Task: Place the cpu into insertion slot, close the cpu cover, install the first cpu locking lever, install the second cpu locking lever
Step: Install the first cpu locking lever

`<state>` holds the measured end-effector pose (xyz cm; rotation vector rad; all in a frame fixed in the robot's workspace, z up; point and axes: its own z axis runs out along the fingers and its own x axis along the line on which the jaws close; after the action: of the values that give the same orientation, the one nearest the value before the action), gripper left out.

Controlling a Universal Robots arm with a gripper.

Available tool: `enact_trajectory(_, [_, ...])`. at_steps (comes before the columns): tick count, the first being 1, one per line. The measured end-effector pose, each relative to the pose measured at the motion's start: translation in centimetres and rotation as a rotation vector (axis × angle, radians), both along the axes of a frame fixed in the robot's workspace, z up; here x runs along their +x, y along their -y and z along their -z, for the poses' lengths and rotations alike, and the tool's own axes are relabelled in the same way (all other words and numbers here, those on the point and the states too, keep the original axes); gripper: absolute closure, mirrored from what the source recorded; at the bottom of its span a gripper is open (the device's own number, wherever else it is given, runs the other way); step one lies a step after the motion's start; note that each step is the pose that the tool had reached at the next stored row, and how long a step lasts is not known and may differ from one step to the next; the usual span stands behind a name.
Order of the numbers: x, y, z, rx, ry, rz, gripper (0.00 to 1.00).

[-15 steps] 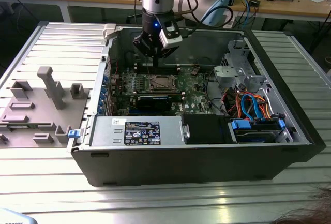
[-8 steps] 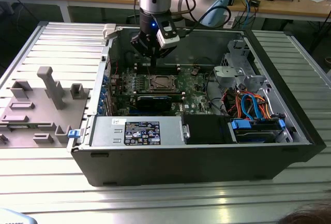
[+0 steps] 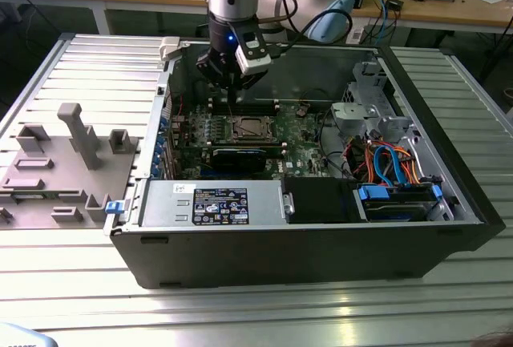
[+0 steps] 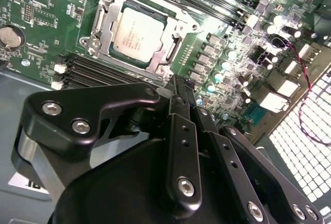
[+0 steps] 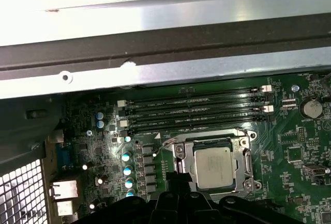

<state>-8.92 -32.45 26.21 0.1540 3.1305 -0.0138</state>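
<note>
One silvery-grey square cpu (image 4: pixel 138 33) seated in silver-rimmed insertion slot (image 4: pixel 103 14) | black end effector (image 4: pixel 182 85) just beside slot, fingers together, empty | press levers squarely, gently

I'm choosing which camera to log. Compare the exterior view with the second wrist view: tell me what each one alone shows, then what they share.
Exterior view alone: the whole open dark grey computer case on a ribbed metal table, the silver power supply box, the bundle of orange and blue cables, and grey plastic fixtures on the exterior view's left.

Second wrist view alone: close detail of the shut black gripper and a round silver coin battery.

Both: the silvery-grey square cpu seated under its thin silvery metal cover frame on the green motherboard.
</note>
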Motion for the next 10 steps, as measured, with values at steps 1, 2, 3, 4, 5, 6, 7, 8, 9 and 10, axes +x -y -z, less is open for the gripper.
enact_trajectory(1, [-0.07,0.0,0.0,0.0,0.0,0.0,0.89])
enact_trajectory(2, [-0.15,0.0,0.0,0.0,0.0,0.0,0.89])
enact_trajectory(3, [-0.21,0.0,0.0,0.0,0.0,0.0,0.89])
enact_trajectory(4, [-0.32,0.0,0.0,-0.0001,0.0,0.0,0.89])
enact_trajectory(5, [-0.52,0.0,0.0,0.0,0.0001,0.0,0.89])
enact_trajectory(6, [-0.66,0.0,0.0,0.0,0.0,0.0,0.89])
enact_trajectory(7, [-0.8,0.0,0.0,0.0,0.0,0.0,0.89])
enact_trajectory(8, [-0.87,0.0,0.0,0.0,0.0,0.0,0.89])
enact_trajectory(9, [-0.94,0.0,0.0,-0.0001,0.0,0.0,0.89])
enact_trajectory(10, [-1.09,0.0,0.0,0.0,0.0,0.0,0.89])
